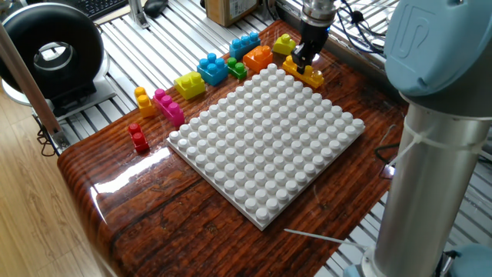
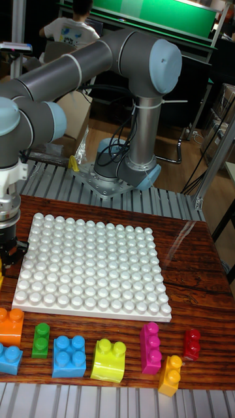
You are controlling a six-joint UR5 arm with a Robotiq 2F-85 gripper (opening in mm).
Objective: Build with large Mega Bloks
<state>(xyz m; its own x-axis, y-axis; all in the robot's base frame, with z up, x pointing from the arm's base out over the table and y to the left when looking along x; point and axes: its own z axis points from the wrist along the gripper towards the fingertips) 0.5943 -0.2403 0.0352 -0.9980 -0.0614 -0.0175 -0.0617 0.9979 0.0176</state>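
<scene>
My gripper stands at the far corner of the white studded plate, shut on a long yellow-orange Mega Blok that sits just above the table. In the tall fixed view the gripper is at the left edge, with the held brick mostly cut off. The other bricks lie in a row along the plate's far-left side: red, pink, small orange-yellow, yellow, blue, green, orange, a second blue and lime-yellow.
A black round device stands off the table at the far left. The arm's grey column rises at the right. A cardboard box and cables lie beyond the table's far edge. The plate carries no bricks.
</scene>
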